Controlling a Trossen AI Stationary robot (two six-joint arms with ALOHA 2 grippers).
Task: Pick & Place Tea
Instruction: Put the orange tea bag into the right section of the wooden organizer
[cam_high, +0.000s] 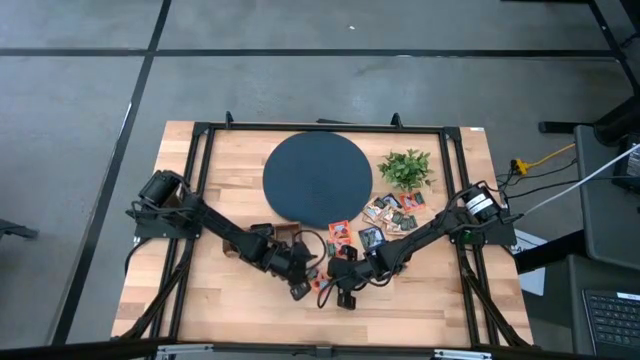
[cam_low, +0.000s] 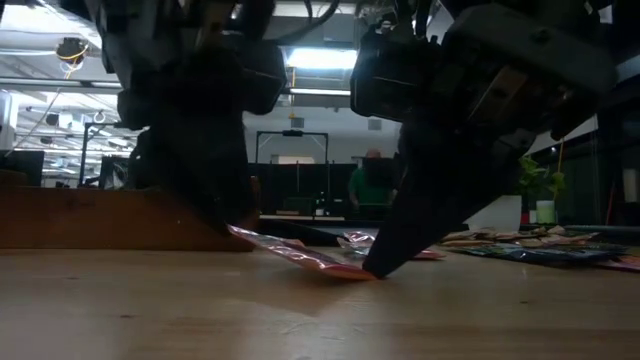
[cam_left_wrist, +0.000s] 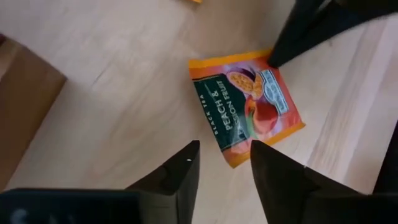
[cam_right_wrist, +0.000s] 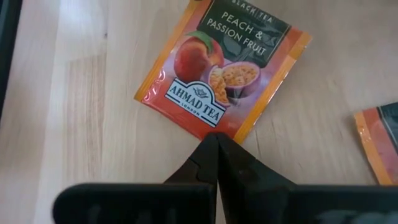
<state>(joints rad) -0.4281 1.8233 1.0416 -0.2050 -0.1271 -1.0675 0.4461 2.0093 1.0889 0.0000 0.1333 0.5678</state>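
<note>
An orange tea sachet (cam_left_wrist: 245, 106) printed "Peach & Passion Fruit" lies on the wooden table near its front edge, between my two grippers (cam_high: 322, 283). My left gripper (cam_left_wrist: 224, 152) stands open, one corner of the sachet between its fingertips. My right gripper (cam_right_wrist: 215, 138) is shut, its tip on the opposite end of the sachet. In the low view the sachet (cam_low: 300, 255) slants. Its end by the left gripper (cam_low: 215, 200) is raised and its other end is down on the table under the right gripper (cam_low: 378, 268). My left gripper has the sachet's corner (cam_left_wrist: 233, 160) between its open fingers; whether a finger touches it I cannot tell. My right gripper presses its shut fingertips on the sachet's edge (cam_right_wrist: 208, 126) near a corner, slanting down from the table's right. That end lies on the table (cam_low: 362, 273).
A round dark disc (cam_high: 317, 175) lies at the far middle, a small green plant (cam_high: 406, 167) to its right. Several more sachets (cam_high: 395, 212) are heaped below the plant, with others (cam_high: 340, 232) nearer. A brown box (cam_low: 110, 215) sits behind my left gripper. Black frame rails (cam_high: 190, 200) border the table.
</note>
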